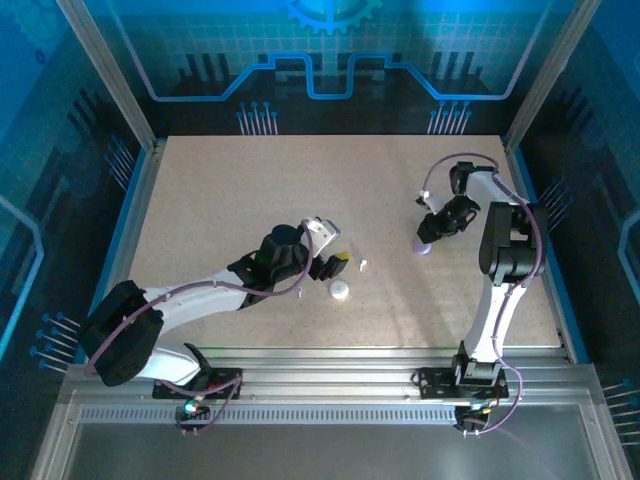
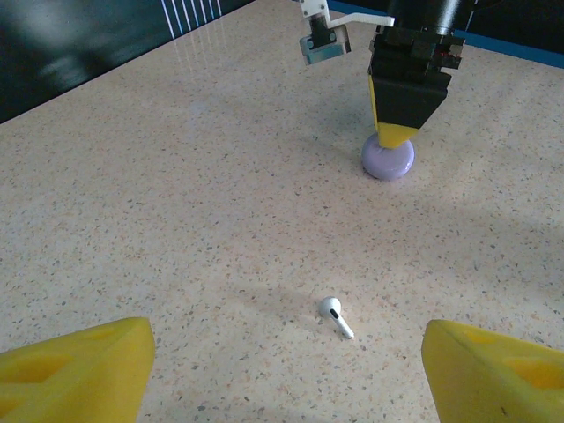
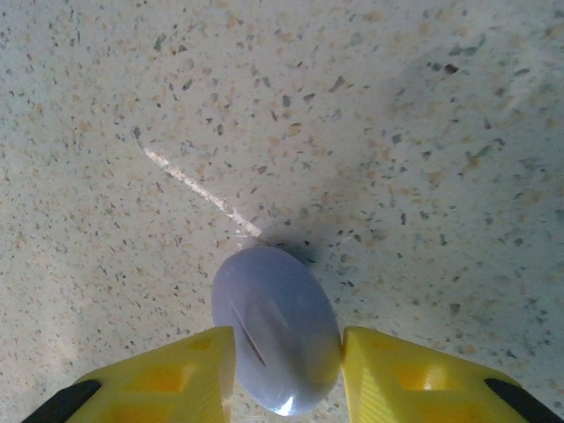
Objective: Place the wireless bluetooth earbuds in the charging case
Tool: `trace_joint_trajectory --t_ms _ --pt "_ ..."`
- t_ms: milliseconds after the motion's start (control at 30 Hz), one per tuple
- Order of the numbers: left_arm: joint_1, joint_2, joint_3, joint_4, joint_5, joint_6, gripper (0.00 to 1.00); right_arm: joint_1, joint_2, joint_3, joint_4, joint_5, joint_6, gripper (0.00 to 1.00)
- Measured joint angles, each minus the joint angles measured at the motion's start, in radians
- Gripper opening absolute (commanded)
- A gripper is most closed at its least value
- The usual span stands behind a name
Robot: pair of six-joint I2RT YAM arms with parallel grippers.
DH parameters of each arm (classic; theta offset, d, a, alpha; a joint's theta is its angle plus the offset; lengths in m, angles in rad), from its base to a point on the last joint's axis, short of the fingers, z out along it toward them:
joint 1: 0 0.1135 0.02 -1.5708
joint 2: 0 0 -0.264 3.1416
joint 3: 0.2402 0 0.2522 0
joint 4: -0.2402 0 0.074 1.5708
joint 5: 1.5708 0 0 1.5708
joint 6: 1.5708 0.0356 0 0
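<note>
One white stem-shaped earbud [image 2: 335,317] [image 1: 364,265] lies on the speckled table, just ahead of my left gripper [image 2: 282,361] [image 1: 336,262]. That gripper is wide open, with a yellow finger at each side and nothing between them. A round pale purple charging case [image 3: 278,330] [image 2: 388,159] [image 1: 423,247] rests on the table at the right. My right gripper [image 3: 286,361] [image 1: 432,232] points down over it, and both yellow fingers [image 3: 388,374] press against the case's sides. A white round case [image 1: 339,290] sits near the left gripper.
Aluminium posts and blue walls fence the table on the left, right and back. The right arm's black wrist and yellow finger [image 2: 401,97] stand over the purple case. Open tabletop lies between the two arms and toward the back.
</note>
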Motion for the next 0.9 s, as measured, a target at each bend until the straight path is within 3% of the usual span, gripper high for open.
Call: trace_joint_trajectory --t_ms 367,500,700,900 --pt "0.007 0.0 0.0 -0.002 -0.003 -0.026 0.81 -0.001 -0.001 0.006 0.025 0.023 0.016 0.41" --pt "0.035 -0.001 0.0 -0.016 -0.003 -0.071 0.81 0.0 -0.026 0.006 0.038 0.029 0.046 0.47" --pt "0.095 -0.051 0.008 -0.114 -0.022 -0.175 0.8 0.04 -0.175 0.004 0.037 0.051 0.147 0.59" --pt "0.179 -0.15 0.031 -0.267 -0.06 -0.326 0.81 0.175 -0.35 -0.027 0.017 0.095 0.295 0.63"
